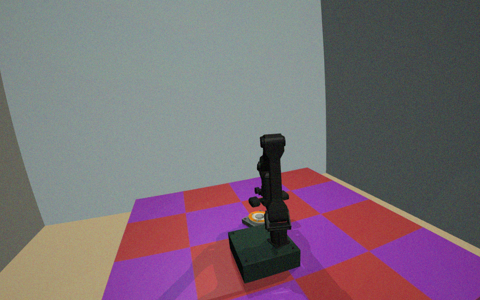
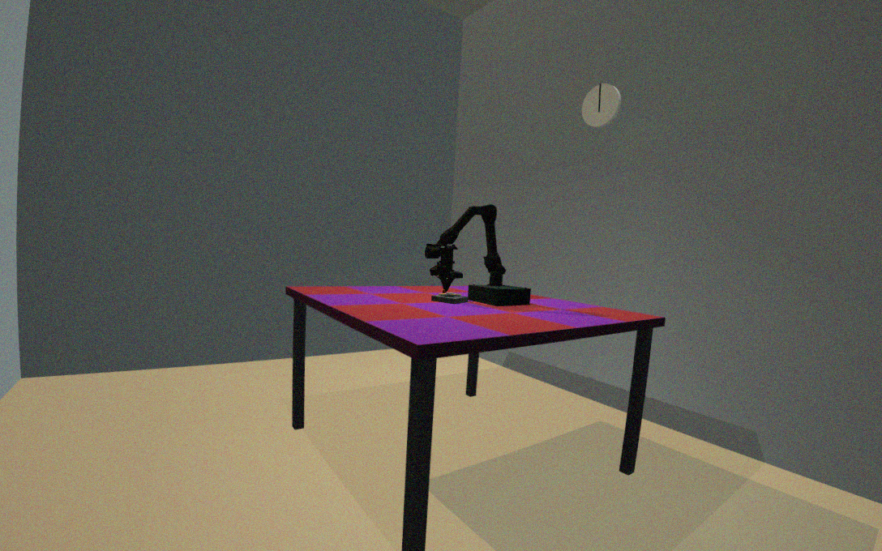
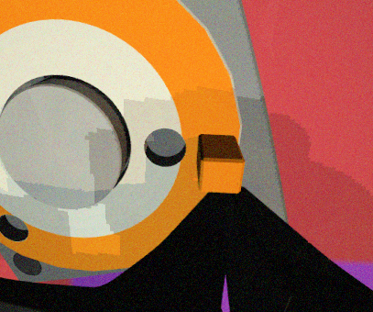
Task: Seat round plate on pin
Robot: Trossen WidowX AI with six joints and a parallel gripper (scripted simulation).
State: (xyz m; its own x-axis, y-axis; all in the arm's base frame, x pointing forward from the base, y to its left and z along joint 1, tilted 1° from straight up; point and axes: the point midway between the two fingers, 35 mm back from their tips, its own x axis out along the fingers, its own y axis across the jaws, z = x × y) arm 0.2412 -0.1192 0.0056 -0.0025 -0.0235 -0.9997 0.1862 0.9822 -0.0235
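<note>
The round plate [image 1: 252, 217] [image 3: 208, 69], orange outside and white inside, sits around the grey post [image 1: 259, 215] [image 3: 54, 147] over the grey base [image 2: 449, 299] [image 3: 251, 110]. Its orange tab [image 3: 222, 175] stands up at the right of the wrist view. The hole [image 3: 165, 147] beside the tab shows grey with a dark lower edge; I cannot tell whether a pin is there. My gripper [image 2: 445, 291] [image 3: 226, 199] is shut and empty, pointing down. Its tips are right beside the tab in the wrist view; contact is unclear. The top view hides the tips behind the arm.
The arm's dark mounting box [image 1: 268, 256] [image 2: 498, 295] stands close beside the grey base. Both are on the red and purple checkered table [image 1: 152, 234] [image 2: 424, 331]. A round clock [image 2: 601, 104] hangs on the wall.
</note>
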